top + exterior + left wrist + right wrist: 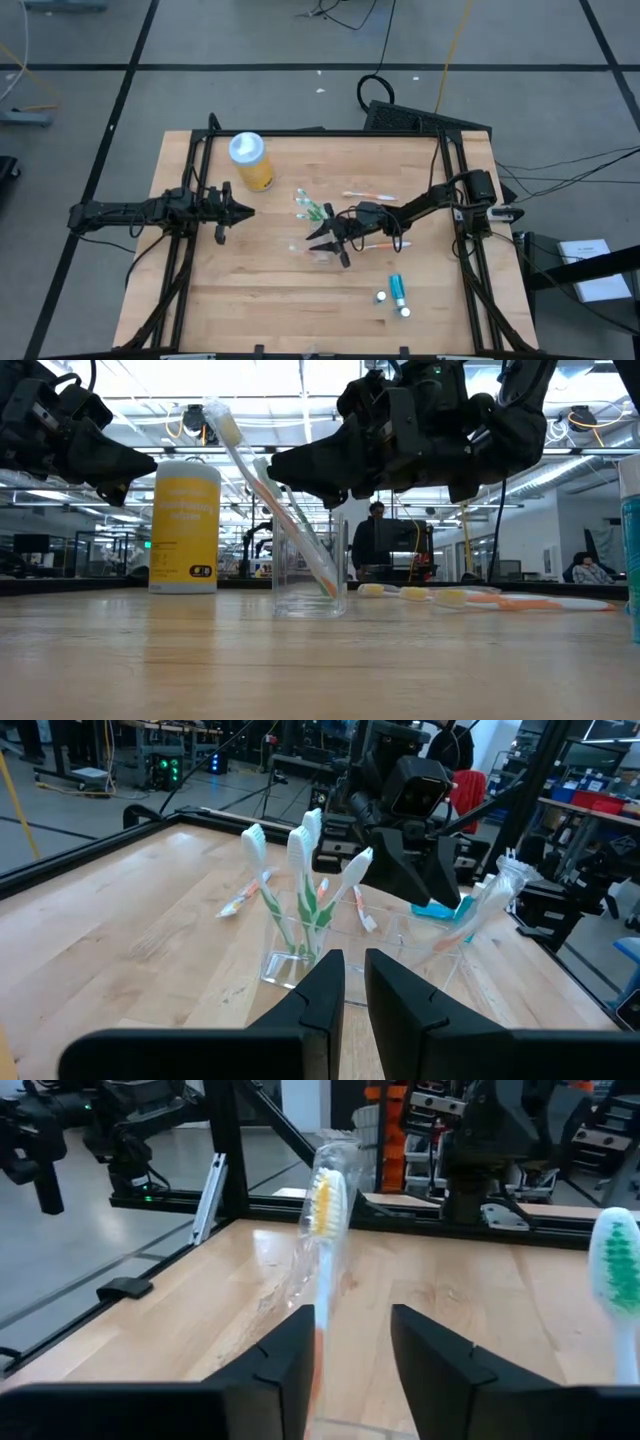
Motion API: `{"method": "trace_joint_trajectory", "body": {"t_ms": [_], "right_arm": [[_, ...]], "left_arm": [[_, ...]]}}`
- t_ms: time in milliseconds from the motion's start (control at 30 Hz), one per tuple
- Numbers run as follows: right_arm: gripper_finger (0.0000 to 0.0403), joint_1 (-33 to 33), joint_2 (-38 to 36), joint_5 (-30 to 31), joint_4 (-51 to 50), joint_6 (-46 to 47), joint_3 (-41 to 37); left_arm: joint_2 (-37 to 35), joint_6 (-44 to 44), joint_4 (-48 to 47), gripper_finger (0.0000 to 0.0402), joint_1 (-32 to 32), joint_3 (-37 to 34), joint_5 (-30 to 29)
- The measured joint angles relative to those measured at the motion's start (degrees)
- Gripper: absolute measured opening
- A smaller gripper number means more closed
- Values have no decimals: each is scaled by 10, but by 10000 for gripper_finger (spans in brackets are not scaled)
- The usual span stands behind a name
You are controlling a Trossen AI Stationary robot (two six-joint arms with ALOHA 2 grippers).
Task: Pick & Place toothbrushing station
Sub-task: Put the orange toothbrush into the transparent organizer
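A clear plastic cup (295,960) holds several green-and-white toothbrushes (308,207), which lean on its rim. Nearer the front edge, a second clear cup (440,955) holds an orange toothbrush in a clear wrapper (325,1200), also leaning on the rim. The low view shows a clear cup (310,580) with brushes. My right gripper (325,243) hovers over the wrapped brush, open, with one finger on either side of its shaft (320,1330). My left gripper (248,210) is slightly open and empty at the table's left. My right gripper is open around the wrapped toothbrush's shaft (320,1330), which runs close beside one finger (285,1350). I cannot tell whether that finger touches it. The brush stands slanted with its lower end in the cup.
A yellow bottle with a pale blue lid (250,160) stands at the far left. Loose toothbrushes (370,195) lie on the table behind and under the right arm. Teal white-capped tubes (397,290) stand near the front right. People and equipment show in the room beyond the table.
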Motion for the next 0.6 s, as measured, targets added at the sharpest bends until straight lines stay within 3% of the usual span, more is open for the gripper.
{"method": "trace_joint_trajectory", "body": {"t_ms": [133, 300, 600], "right_arm": [[132, 0, -32, 0, -15, -3, 0], [131, -1, -97, 1, -116, -52, 0], [130, -2, -231, 89, -428, -90, 0]], "left_arm": [[0, 0, 0, 49, 0, 0, 0], [0, 0, 0, 49, 0, 0, 0], [0, 0, 0, 49, 0, 0, 0]]}}
